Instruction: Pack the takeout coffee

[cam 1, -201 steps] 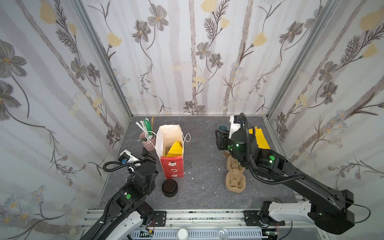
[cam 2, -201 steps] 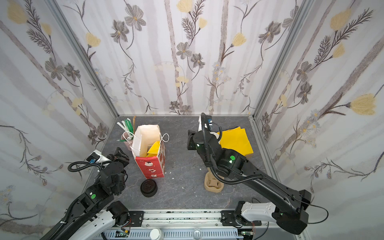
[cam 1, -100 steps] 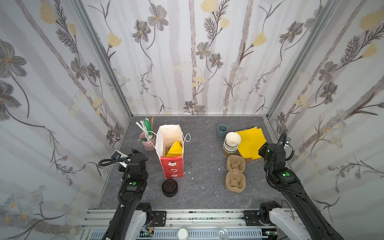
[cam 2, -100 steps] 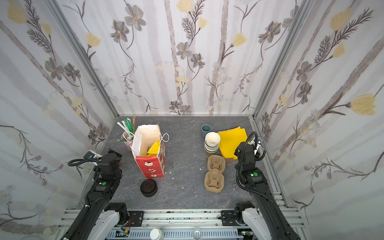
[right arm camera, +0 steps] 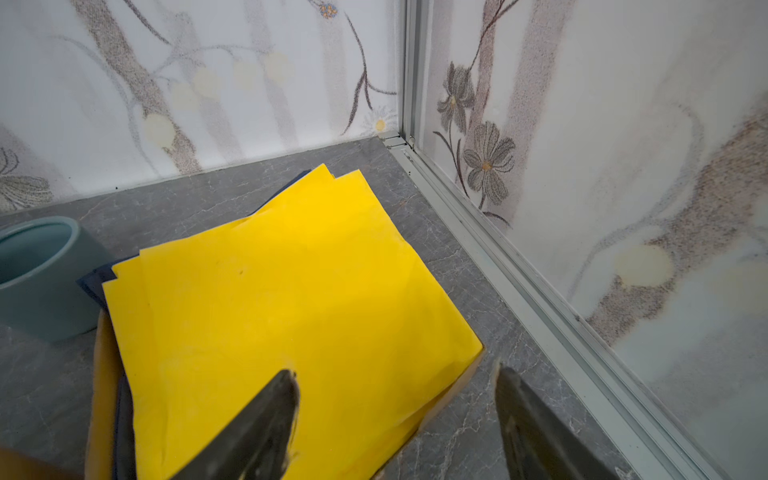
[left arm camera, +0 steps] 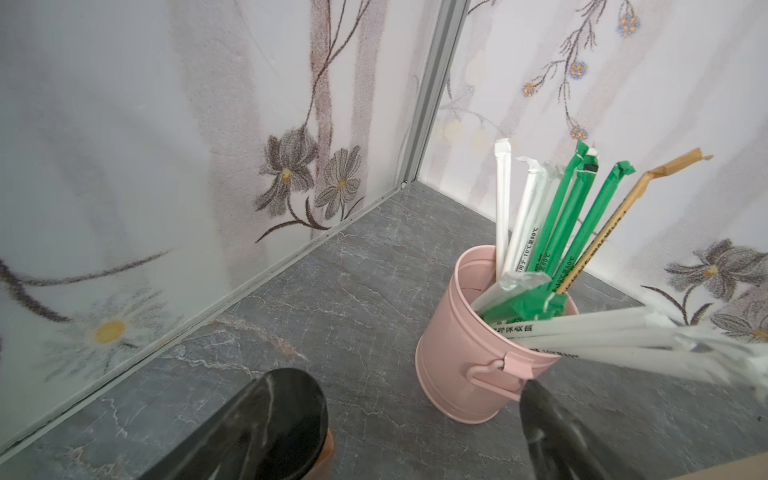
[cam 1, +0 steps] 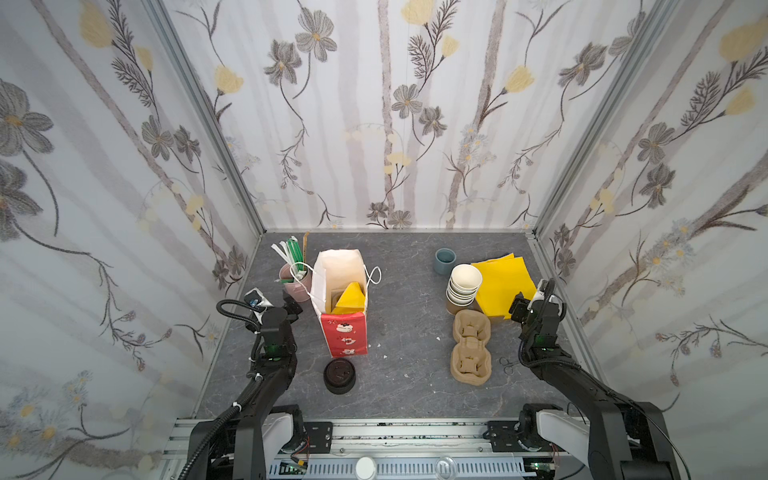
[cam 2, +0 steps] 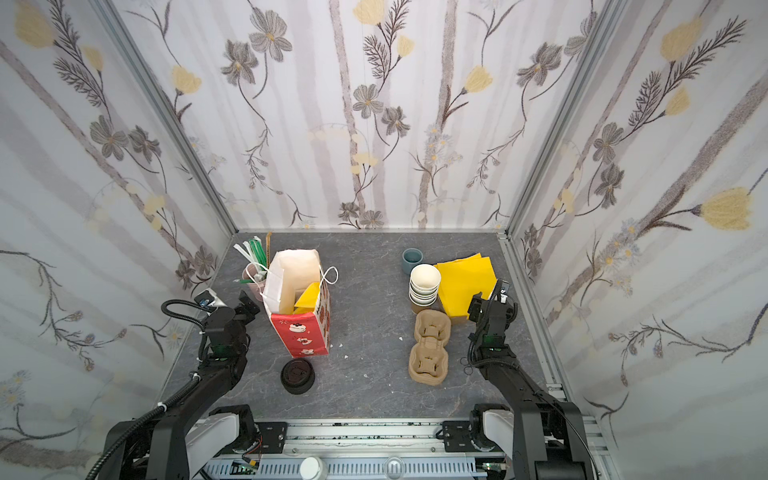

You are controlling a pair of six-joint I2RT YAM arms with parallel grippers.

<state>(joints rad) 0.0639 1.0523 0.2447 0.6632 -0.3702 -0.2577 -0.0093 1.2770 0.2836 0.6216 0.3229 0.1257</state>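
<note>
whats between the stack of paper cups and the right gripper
The stack of yellow napkins lies between the paper cups and the right gripper, as both top views show.

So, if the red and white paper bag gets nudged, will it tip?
Probably, if pushed high: the paper bag stands tall on a narrow base. Its thin white walls would likely buckle under a pinch, and the string handle looks floppy, a poor grip.
</note>
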